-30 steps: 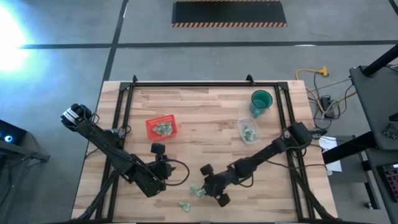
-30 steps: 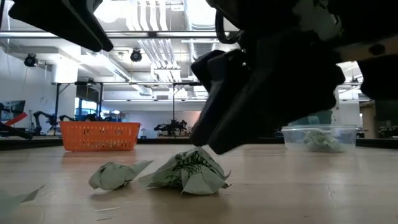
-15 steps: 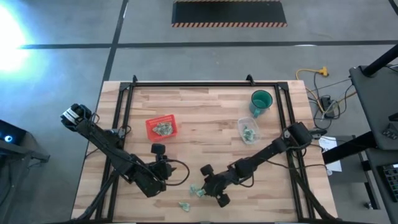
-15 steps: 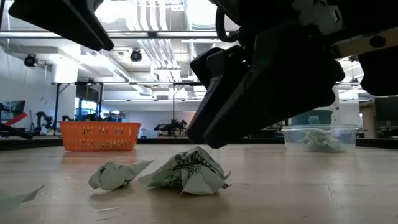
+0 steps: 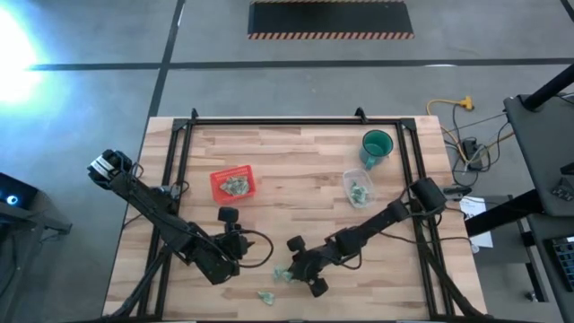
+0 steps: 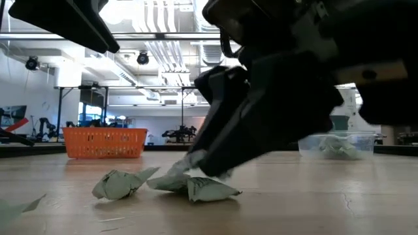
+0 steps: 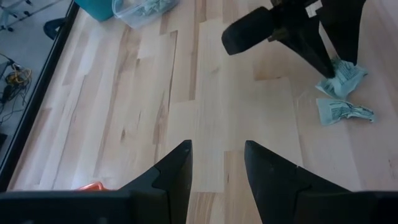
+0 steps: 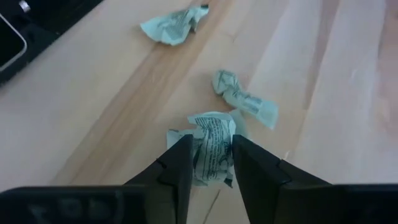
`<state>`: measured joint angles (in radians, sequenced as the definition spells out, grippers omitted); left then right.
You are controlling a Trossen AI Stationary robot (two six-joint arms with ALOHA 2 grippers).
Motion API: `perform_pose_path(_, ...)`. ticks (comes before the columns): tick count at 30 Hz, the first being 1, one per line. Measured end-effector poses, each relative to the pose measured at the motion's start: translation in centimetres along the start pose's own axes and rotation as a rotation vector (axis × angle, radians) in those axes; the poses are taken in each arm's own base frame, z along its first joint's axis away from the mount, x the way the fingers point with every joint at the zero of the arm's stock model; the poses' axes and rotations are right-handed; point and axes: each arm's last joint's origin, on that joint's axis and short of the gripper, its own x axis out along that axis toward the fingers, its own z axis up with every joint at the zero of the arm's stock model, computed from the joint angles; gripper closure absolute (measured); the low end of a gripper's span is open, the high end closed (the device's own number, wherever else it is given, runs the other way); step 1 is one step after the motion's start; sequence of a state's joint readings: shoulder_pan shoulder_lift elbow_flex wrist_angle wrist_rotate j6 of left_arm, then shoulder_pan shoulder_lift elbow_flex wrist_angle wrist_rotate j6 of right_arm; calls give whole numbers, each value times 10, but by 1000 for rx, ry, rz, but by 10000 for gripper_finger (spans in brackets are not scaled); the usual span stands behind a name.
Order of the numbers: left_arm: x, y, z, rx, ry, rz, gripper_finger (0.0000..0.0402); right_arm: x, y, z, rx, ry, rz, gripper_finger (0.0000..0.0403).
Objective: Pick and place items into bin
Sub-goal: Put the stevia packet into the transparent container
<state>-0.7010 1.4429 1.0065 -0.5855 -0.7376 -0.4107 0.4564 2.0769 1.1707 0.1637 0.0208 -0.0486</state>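
Near the table's front edge lie three small pale green-and-white crumpled items. My right gripper stands slanted down over one of them, which fills the gap between its fingers. A second item lies just beyond it, and a third lies farther off, toward the near edge. My left gripper hangs open above bare wood to the left of them, touching nothing. The red tray stands at the table's middle left with several items in it. My right gripper has the crumpled item pinched between its two fingers, one on each side. The fingers come slanting down from the table's right. The item rests on the table, squashed low under the fingertips.
A clear plastic container holding several items and a teal cup stand at the far right. A black frame runs round the table's edges. Bare wood lies between the tray and the container.
My right gripper has sunk onto the crumpled item and shifted slightly toward the table's left. The item, puffed up before, now lies flattened under the fingertips. The item beside it has not moved.
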Motion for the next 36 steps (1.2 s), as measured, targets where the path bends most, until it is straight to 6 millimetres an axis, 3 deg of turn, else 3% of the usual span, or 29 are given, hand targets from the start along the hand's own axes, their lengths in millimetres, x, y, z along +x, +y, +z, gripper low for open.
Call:
perform_pose_path(4, 0, 0, 0, 0, 0, 0, 272, -2, 0, 2, -19, -6, -1, 321)
perform_pose_path(10, 0, 0, 0, 0, 0, 0, 272, -2, 0, -2, -58, 30, -3, 387)
perform_pose_path(18, 0, 0, 0, 0, 0, 0, 272, -16, -3, -1, -48, 120, -101, 393)
perform_pose_path(27, 0, 0, 0, 1, 1, 0, 272, -67, -7, -4, 57, 307, -365, 394)
perform_pose_path(36, 0, 0, 0, 5, 2, 1, 272, -132, -8, -42, 293, 373, -707, 394)
